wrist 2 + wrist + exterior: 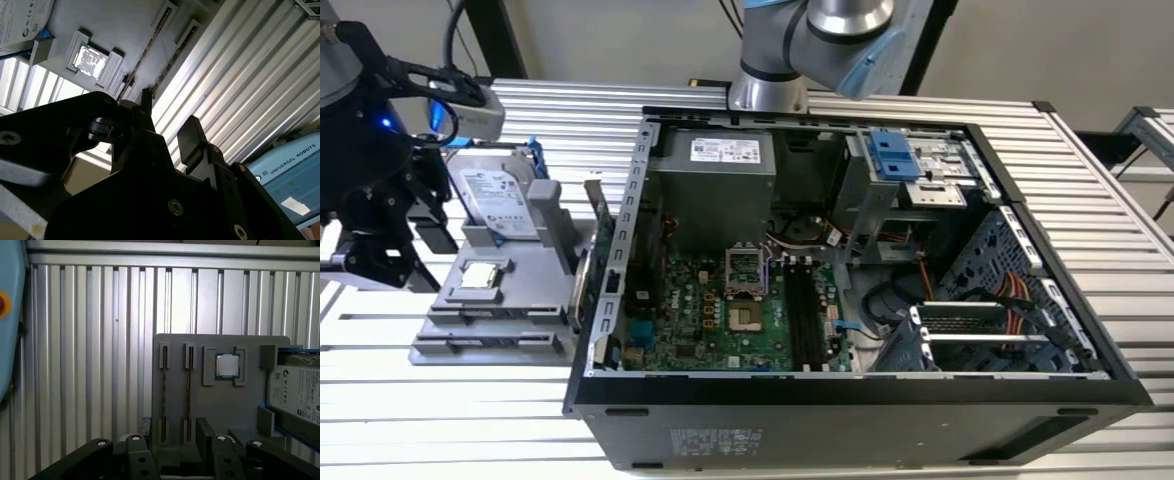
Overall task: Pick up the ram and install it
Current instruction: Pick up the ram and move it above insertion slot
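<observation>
Two thin ram sticks stand on edge in parallel slots of a grey holder [220,410], one [165,390] beside the other [188,390]. In the second wrist view they are dark lines [150,47] on that holder [125,30]. My black gripper [175,432] hovers above the slotted end of the holder, open, with nothing between its fingers [190,135]. In the exterior view the gripper [387,262] hangs at the exterior view's left, just beside the holder [480,350]. The motherboard's long black slots [803,320] lie inside the open computer case [854,400].
A square silver CPU [227,365] and a silver hard drive [297,392] with a blue frame also sit on the holder. Everything rests on a ribbed aluminium table [400,420]. The arm's base [767,90] stands behind the case. A blue box [295,170] lies nearby.
</observation>
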Motion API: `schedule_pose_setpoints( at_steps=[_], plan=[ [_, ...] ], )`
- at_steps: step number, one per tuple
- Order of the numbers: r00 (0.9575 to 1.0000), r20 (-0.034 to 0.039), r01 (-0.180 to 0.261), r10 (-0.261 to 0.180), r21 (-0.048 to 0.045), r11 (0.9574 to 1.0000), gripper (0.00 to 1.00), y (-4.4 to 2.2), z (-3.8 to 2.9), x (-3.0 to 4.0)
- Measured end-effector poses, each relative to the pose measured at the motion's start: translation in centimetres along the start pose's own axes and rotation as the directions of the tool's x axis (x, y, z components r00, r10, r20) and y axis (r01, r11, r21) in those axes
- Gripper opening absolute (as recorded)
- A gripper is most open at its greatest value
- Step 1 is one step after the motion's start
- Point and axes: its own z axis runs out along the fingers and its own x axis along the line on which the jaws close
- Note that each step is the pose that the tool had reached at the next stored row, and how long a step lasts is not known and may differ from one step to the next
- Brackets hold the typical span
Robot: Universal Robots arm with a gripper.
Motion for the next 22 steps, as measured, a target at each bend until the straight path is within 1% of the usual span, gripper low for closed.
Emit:
schedule_pose_setpoints(
  at_steps=[10, 22],
  plan=[
    [1.0000, -0.0007, 0.000, 0.000, 0.0000, 1.0000, 1.00, -0.01, 0.36, 0.00],
    [1.0000, -0.0018, 0.000, 0.000, 0.0000, 1.0000, 1.00, -0.01, 0.99, 0.01]
  ],
)
